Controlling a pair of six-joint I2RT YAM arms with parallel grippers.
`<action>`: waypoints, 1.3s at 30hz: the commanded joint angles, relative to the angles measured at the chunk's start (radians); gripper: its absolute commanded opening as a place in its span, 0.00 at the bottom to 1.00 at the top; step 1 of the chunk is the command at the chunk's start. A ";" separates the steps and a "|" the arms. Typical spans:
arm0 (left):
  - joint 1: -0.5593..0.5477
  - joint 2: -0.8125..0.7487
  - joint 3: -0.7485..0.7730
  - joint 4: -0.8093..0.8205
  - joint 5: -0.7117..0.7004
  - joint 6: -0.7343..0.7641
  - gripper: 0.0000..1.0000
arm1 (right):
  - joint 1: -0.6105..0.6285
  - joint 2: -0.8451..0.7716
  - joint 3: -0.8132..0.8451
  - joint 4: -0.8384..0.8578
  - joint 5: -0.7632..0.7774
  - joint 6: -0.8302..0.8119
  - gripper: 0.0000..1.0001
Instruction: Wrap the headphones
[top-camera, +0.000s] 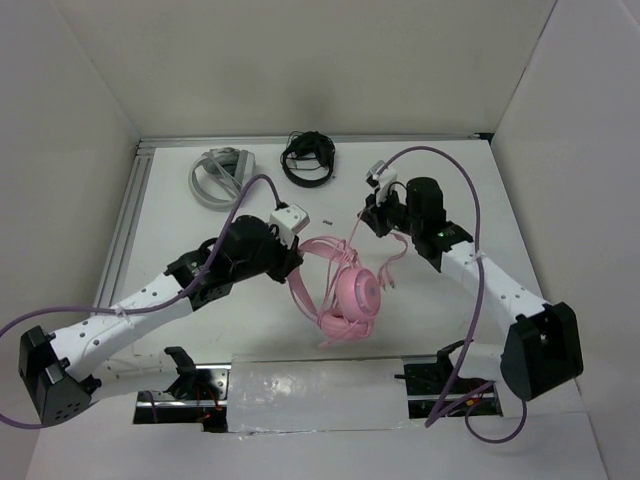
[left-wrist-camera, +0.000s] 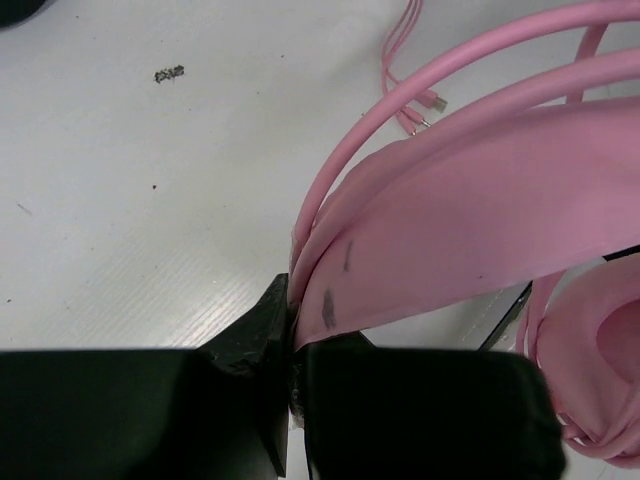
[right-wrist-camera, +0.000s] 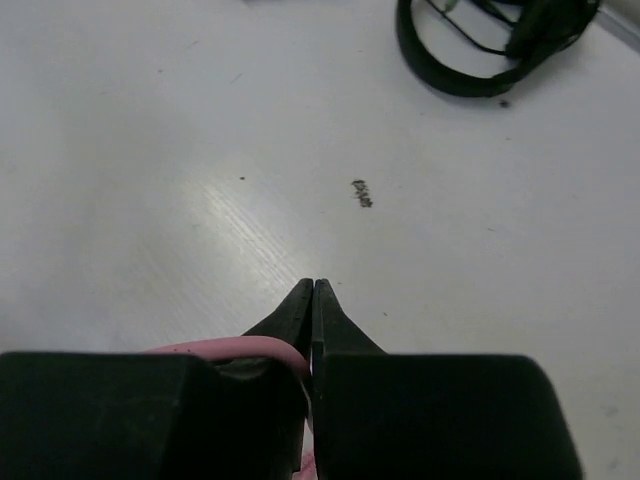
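Spanning the whole view, the white worktop (top-camera: 260, 320) carried everything, with plain white walls on three sides. Both arms reached to its middle. The left arm (top-camera: 150, 300) came in from the near left corner and the right arm (top-camera: 490, 280) from the near right.

Between them sat the pink headphones (top-camera: 350, 295), near the centre of the worktop, with the earcups (left-wrist-camera: 600, 340) low and the headband (left-wrist-camera: 470, 230) arching up towards the left arm. The left arm's jaws were clamped tight on the edge of that headband, probably to steady the set while the cord was worked.

The right arm's jaws met at the tips. A pink strand of the cable (right-wrist-camera: 225, 347) ran into the gap lower down, so they seemed to be pinching it. From the top view they held it up beyond the earcups, most likely to lead it round the set.

Well apart, at the far edge, the grey-white headphones (top-camera: 220, 172) and the black headphones (top-camera: 308, 160) lay side by side, out of the way of the arms.

The cable's small plugs (left-wrist-camera: 428, 100) hung loose in the air past the headband. A dark speck (right-wrist-camera: 361, 193) marked the surface ahead of the right jaws.

No brand, label or writing could be read anywhere.
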 joint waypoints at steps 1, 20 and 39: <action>-0.018 -0.047 0.110 0.096 0.126 0.018 0.00 | -0.007 0.066 0.055 0.105 -0.087 0.064 0.08; -0.017 0.015 0.699 -0.030 0.084 0.109 0.00 | 0.208 0.404 0.182 0.310 -0.212 0.178 0.19; -0.015 -0.007 0.758 -0.024 -0.008 0.120 0.00 | 0.266 0.409 0.120 0.412 -0.250 0.218 0.31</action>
